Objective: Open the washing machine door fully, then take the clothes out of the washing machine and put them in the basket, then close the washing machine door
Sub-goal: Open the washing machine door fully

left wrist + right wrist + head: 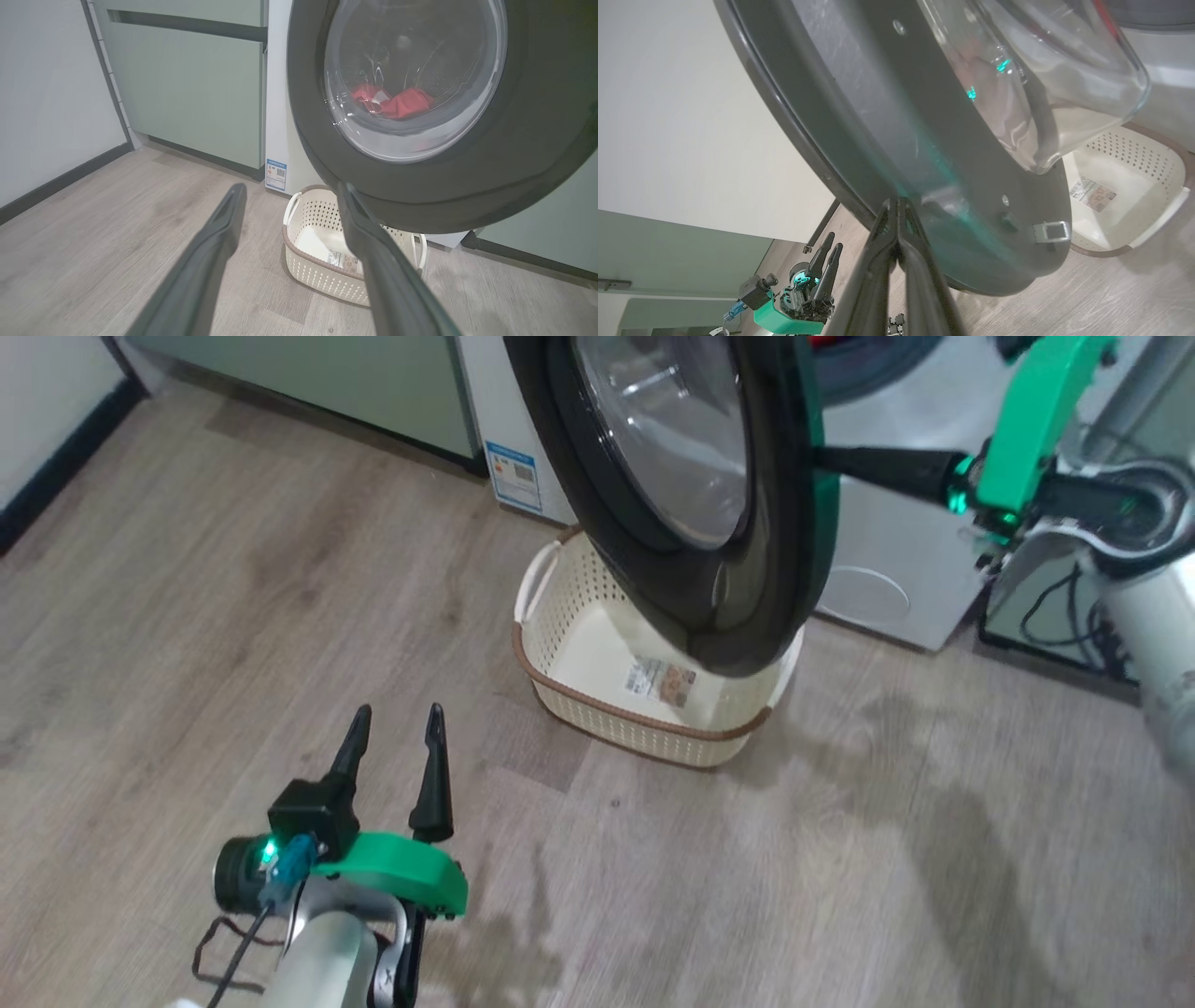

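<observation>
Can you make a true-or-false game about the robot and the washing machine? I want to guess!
1. The basket is full of red clothes. False: it holds just a label sticker; the clothes lie inside the washing machine, seen through the door glass.
2. The left gripper is open and holds nothing. True.
3. The right gripper is shut, its tips against the inner side of the washing machine door. True.
4. The washing machine door is closed tight. False: it stands swung out, partly open, over the basket.
5. The basket stands on a table. False: it sits on the floor.
</observation>
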### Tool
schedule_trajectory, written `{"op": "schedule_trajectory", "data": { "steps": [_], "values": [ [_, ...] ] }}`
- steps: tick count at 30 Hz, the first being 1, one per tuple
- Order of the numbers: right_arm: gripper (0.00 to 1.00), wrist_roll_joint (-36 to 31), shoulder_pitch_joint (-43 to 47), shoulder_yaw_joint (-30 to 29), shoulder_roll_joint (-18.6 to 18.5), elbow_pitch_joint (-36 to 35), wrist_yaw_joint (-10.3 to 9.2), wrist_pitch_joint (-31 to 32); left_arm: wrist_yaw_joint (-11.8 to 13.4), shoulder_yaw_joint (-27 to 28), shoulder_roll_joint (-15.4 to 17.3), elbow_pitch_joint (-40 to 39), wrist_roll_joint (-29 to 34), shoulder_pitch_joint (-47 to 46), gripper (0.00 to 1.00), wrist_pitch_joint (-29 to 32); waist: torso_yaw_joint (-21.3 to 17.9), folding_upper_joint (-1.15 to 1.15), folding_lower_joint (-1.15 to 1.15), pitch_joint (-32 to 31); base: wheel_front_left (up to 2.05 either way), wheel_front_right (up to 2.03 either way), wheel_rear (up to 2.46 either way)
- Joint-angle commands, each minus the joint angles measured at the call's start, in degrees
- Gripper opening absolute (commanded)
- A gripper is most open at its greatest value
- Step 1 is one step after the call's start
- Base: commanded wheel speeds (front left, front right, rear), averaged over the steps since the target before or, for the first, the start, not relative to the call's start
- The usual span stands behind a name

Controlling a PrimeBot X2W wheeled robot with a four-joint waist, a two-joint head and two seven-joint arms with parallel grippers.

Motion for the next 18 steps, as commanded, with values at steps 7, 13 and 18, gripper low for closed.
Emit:
{"op": "schedule_trajectory", "data": {
  "steps": [7,13,18],
  "values": [
    [0.00,1.29,2.78,0.53,2.54,-1.28,0.02,-2.14,-0.72,2.78,0.72,-1.00,1.54,0.18,1.00,-0.38,4.10,0.00,0.00,-3.37,0.00,0.00,0.00],
    [0.00,1.72,4.27,1.09,4.39,-1.18,0.02,-3.50,-1.32,3.52,0.72,-0.64,2.42,0.82,1.00,-0.38,6.79,0.00,0.00,-4.63,0.00,0.00,0.00],
    [0.00,1.99,4.83,1.84,6.49,-1.43,0.02,-4.31,-1.75,4.16,0.72,-0.21,3.18,0.85,1.00,-0.38,8.62,0.00,0.00,-5.34,0.00,0.00,0.00]
  ]
}}
